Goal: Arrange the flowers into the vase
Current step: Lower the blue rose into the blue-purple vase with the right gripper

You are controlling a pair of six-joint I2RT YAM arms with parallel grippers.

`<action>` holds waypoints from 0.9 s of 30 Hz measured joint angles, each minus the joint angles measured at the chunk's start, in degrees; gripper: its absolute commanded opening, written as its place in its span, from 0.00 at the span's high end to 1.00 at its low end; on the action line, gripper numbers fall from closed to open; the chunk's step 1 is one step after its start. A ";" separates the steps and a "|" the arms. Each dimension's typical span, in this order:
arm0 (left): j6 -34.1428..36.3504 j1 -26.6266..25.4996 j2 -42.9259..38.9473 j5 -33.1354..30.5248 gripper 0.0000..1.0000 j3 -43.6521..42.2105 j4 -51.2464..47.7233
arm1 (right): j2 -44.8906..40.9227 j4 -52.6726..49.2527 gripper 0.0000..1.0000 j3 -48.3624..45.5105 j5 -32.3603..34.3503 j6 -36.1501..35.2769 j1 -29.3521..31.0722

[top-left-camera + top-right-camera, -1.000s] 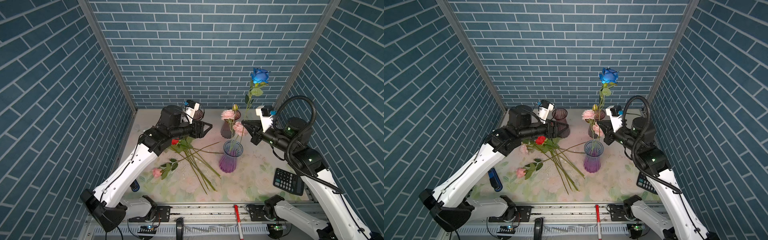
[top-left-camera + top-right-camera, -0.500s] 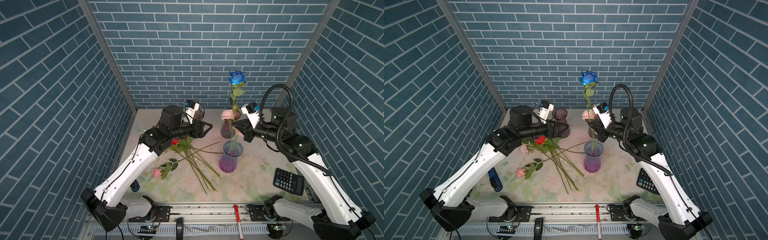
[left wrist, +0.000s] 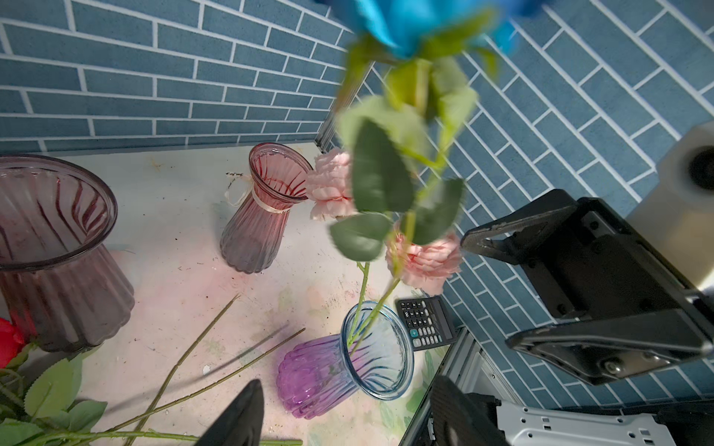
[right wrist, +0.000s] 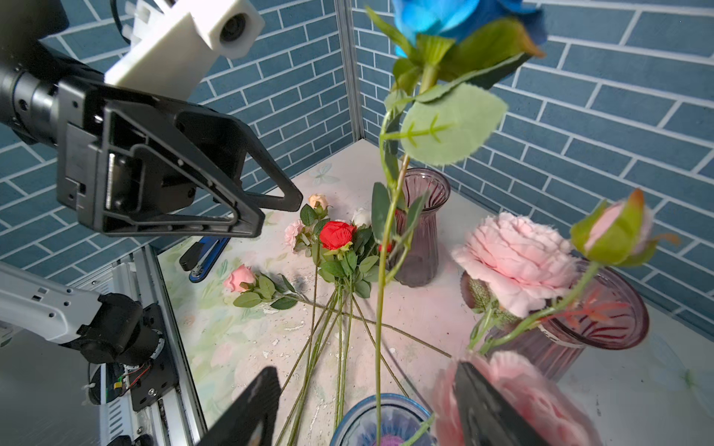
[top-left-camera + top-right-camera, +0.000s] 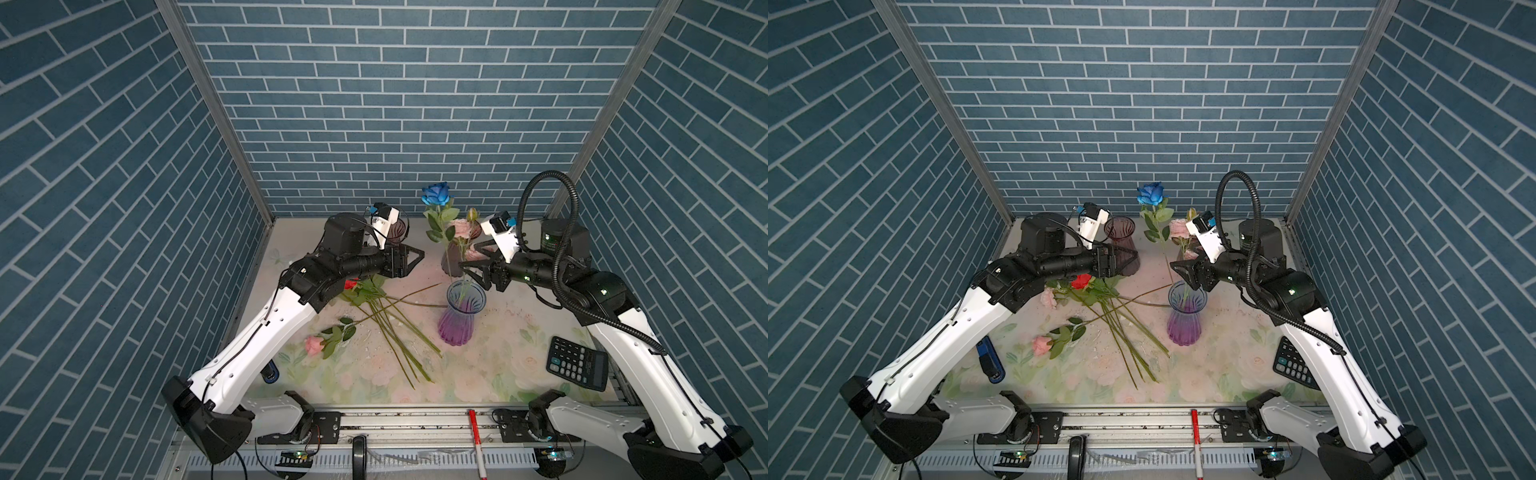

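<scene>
**Enclosure and work surface.** Blue brick-patterned wall panels [image 5: 395, 104] close three sides. A pale floral print covers the desk [image 5: 498, 374]. A blue rose [image 5: 436, 194] stands upright in the clear purple-and-blue glass vase [image 5: 457, 324] at mid-desk, with pink peonies [image 5: 459, 226] beside it. The right gripper [image 5: 467, 270], jaws spread, sits just beside the rose stem above the vase rim, not gripping it. The left gripper [image 5: 415, 262], jaws apart and empty, hangs above the desk. Loose flowers [image 5: 370, 293] lie left of the vase. A black calculator [image 5: 577, 368] lies at right.
</scene>
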 measured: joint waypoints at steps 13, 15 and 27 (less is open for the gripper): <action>-0.13 0.00 0.00 -0.37 0.30 -0.83 -0.33 | -2.80 -0.57 0.28 1.01 11.63 0.20 0.02; -0.17 0.00 -0.02 -0.66 0.30 -1.68 -0.46 | -3.13 -1.20 0.28 1.22 14.40 0.48 -0.15; -1.68 3.34 -0.39 -5.01 0.31 -16.13 -2.82 | -4.83 -5.99 0.27 1.27 21.99 8.61 -13.51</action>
